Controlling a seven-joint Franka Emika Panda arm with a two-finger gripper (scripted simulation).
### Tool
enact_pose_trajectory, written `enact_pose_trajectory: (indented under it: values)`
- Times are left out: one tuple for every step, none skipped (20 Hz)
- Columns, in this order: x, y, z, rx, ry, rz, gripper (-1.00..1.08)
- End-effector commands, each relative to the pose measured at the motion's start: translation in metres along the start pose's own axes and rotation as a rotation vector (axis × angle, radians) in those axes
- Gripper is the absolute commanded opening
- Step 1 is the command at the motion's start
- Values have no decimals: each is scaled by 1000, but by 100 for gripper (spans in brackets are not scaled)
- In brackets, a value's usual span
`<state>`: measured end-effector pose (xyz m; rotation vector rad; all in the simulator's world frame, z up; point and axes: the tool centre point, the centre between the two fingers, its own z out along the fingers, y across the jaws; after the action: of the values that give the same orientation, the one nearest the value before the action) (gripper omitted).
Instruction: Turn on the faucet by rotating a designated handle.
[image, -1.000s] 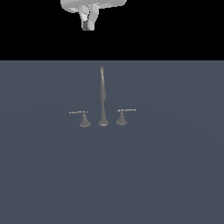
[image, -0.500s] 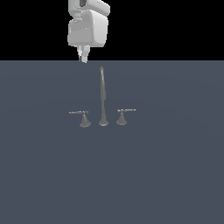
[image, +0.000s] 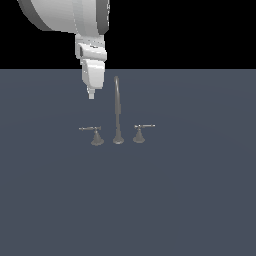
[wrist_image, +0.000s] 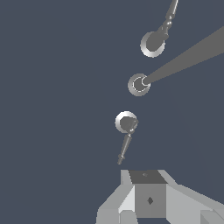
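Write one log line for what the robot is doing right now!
claw: above handle, not touching | handle bar: points to exterior view's left | spout: upright between both handles | grip: cannot tell

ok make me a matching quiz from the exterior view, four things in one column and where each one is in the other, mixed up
Things:
1. gripper
2. spout
3. handle
4. twin handle

Places:
A. lowest on the exterior view's left, bar pointing left
B. in the middle, tallest piece of the faucet
C. on the exterior view's right, bar pointing right
D. in the air, above the left bar, touching nothing

Pairs: 1-D, 2-B, 3-A, 4-C
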<state>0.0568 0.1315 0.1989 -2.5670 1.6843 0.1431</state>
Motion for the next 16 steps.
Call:
enact_pose_trajectory:
  values:
    - [-1,-10,25,-1,17,61,-100]
    - [-2,-14,35,-1,24,84,-100]
    - [-2,-17,44,-1,32,107,-100]
    - [-3,-20,54,-1,39,129,-100]
    - [-3,-23,63,-1,46,149,-100]
    - [-3,-25,71,0,54,168,-100]
    - [-4,-27,79,0,60,185,-100]
    - [-4,-29,86,1,67,201,-100]
    - [-4,-31,93,2,73,216,-100]
    - [-5,-32,99,3,79,230,-100]
    - [-5,-34,105,4,85,243,-100]
    - [-5,-35,111,5,90,254,-100]
    - [-5,-36,115,6,95,264,-100]
    - [-6,-37,120,8,99,273,-100]
    - [-6,-37,124,8,103,281,-100]
    - [-6,-38,127,9,106,288,-100]
